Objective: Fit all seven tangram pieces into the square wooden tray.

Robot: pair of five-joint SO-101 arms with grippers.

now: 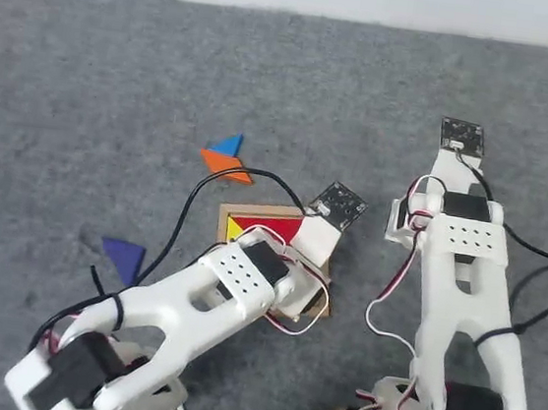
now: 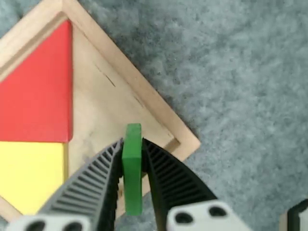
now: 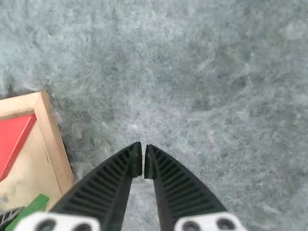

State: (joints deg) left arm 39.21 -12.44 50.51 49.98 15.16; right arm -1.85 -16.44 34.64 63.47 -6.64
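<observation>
gripping the thin green wooden tangram piece [image 2: 132,168] on edge in my left jaws, over the square wooden tray's [image 2: 137,85] bare corner; right jaws closed, empty, beside it.

Bench [image 1: 88,95]: mid grey, mottled fuzzy nap, no print. Tray [image 2: 96,110]: pale raw wood, faint grain, couple of dark scuffs on floor. Pcs all flat solid colour, no pattern: red piece [image 2: 38,91], yellow piece [image 2: 29,173], green piece [image 2: 132,163], orange piece [image 1: 224,164], light-blue piece [image 1: 228,144], navy piece [image 1: 124,257]. Left hand [image 2: 131,142] + right hand [image 3: 143,151]: dk grey/black w/ ribbed ridges, pale grey at base. Left arm [image 1: 193,305], right arm [image 1: 463,286]: white shells, black servos, black + red/white wiring.
</observation>
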